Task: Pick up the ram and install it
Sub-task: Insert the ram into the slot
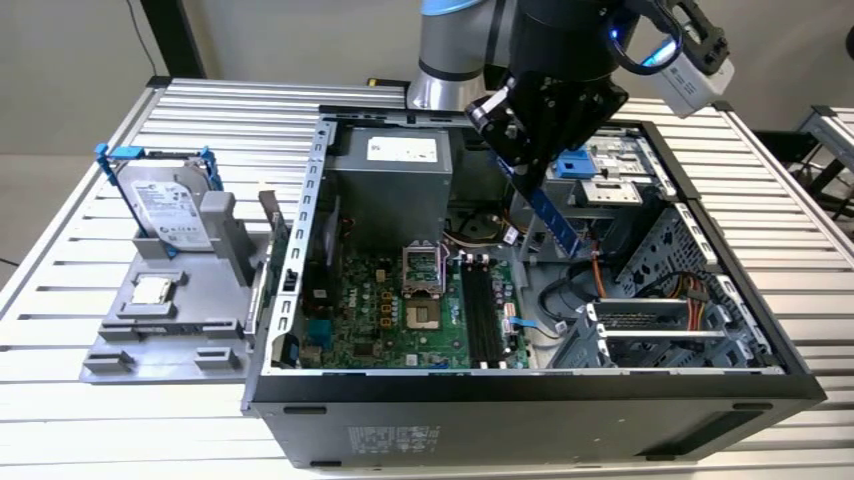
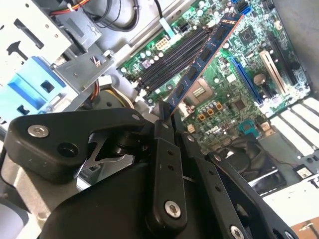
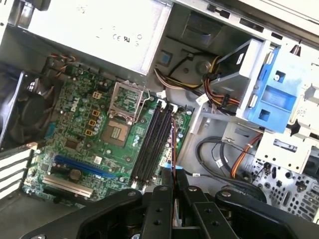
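Observation:
My gripper is shut on the ram, a long blue circuit-board stick that hangs slanted inside the open computer case. In the second wrist view the ram reaches out from my gripper over the motherboard, its far end above the black memory slots. The first wrist view has the ram edge-on as a thin line between the gripper's fingers, close beside the memory slots. The stick is held above the memory slots, not touching them.
A grey fixture at the exterior view's left carries a silver hard drive in a blue bracket and a small square processor chip. Inside the case are the processor socket, a power supply, cables and a drive cage.

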